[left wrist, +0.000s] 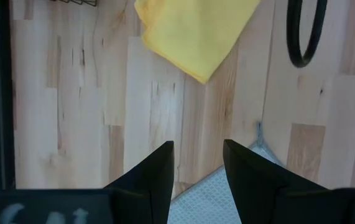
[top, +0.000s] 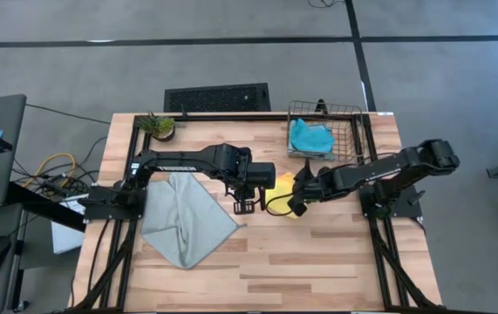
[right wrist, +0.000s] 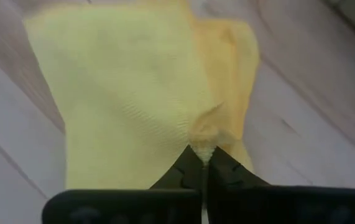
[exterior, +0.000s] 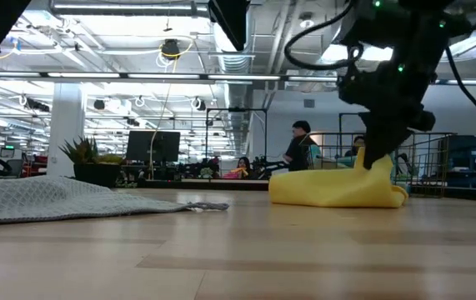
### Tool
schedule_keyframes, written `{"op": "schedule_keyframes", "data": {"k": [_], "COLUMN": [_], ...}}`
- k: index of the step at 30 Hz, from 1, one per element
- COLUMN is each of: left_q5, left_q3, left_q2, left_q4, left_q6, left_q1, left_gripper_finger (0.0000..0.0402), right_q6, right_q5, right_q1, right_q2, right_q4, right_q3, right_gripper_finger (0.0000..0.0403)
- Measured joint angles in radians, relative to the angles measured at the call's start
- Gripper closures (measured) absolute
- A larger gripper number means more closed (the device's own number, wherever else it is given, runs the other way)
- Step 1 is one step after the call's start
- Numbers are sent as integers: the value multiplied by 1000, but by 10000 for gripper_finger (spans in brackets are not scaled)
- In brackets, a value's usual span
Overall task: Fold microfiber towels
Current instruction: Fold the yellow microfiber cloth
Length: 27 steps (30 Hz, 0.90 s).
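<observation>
Pinching the yellow towel (right wrist: 133,99) right now is your right pincer (right wrist: 203,157), jaws drawn tight on a puckered bit of its edge, down at the tabletop (top: 318,262) just in front of the wire basket (top: 353,118). From table height you can see the cloth lying as a low, doubled-over hump with one corner lifted where that pincer has it. Your left pincer (left wrist: 197,163) hangs just beside it, fingers parted to a narrow gap and holding nothing, with the near corner of the yellow towel lying straight ahead of its fingertips. So here's the geometry that matters: the yellow towel sits between your two pincers, its length running across the tabletop from one arm toward the other, and the right arm is the one already on it. The grey-green towel (top: 183,222) lies spread flat under and beside the left arm, untouched by either pincer. A cyan-blue towel (top: 310,138) waits bunched in the basket. The next fold looks like yours to drive from the right.
</observation>
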Motion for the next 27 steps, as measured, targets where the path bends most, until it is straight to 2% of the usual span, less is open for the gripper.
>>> {"op": "schedule_keyframes", "data": {"k": [10, 20, 24, 27], "left_q5": [0, 0, 0, 0], "left_q3": [0, 0, 0, 0], "left_q2": [0, 0, 0, 0], "left_q4": [-2, -33, -35, -35], "left_q6": [0, -1, -14, -12], "left_q1": [0, 0, -1, -6], "left_gripper_finger": [269, 269, 269, 269], "right_q6": [-51, -61, -129, -183], "right_q5": [-39, -63, -82, -78], "right_q1": [-26, -35, -19, 21], "right_q2": [34, 23, -22, -89], "right_q4": [2, -8, -14, -15], "right_q3": [0, 0, 8, 23], "right_gripper_finger": [324, 195, 160, 153]}}
